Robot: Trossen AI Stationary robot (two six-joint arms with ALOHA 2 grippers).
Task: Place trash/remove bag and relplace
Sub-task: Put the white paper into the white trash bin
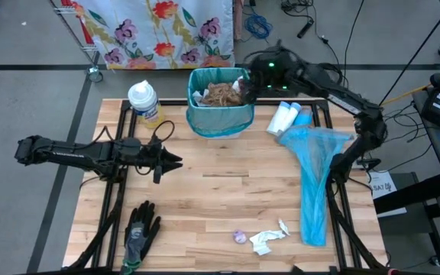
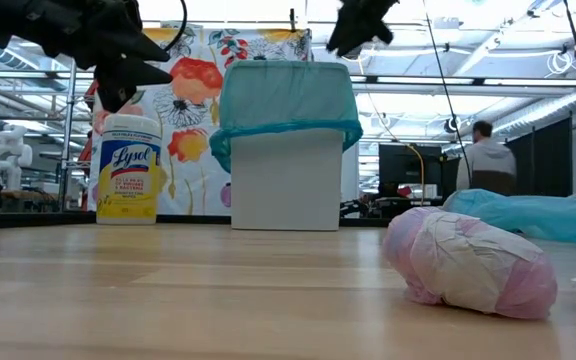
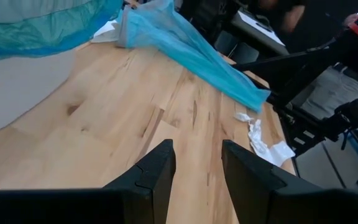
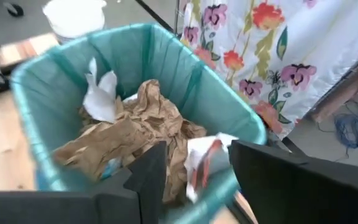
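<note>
We work on a pale wooden plank worktop (image 1: pixel 220 191) framed by black rails, with a flowered cloth hanging behind it and a lab room beyond, where a person sits at a distance. At the back edge sits the white bin lined with a teal plastic bag (image 1: pixel 220 103), already well filled with crumpled brown paper towels (image 4: pixel 126 134) and some white tissue, so we judge most of the trash is placed. A spare light-blue plastic bag (image 1: pixel 312 176) lies long and limp down the right side, ready as the replacement; lifting out the full liner and fitting this one remain undone. The right tool (image 4: pixel 194 171) hovers just above the bin's rim, fingers moderately apart, and between them shows a white scrap with a red mark whose grip we cannot confirm. The left tool (image 1: pixel 176 161) hangs over the worktop's left-centre, fingers narrowly parted and empty. Near the front edge, a torn white tissue scrap (image 1: pixel 268 238) and a small shiny purple wrapper ball (image 1: pixel 239 237) still await collecting, just beside each other.
</note>
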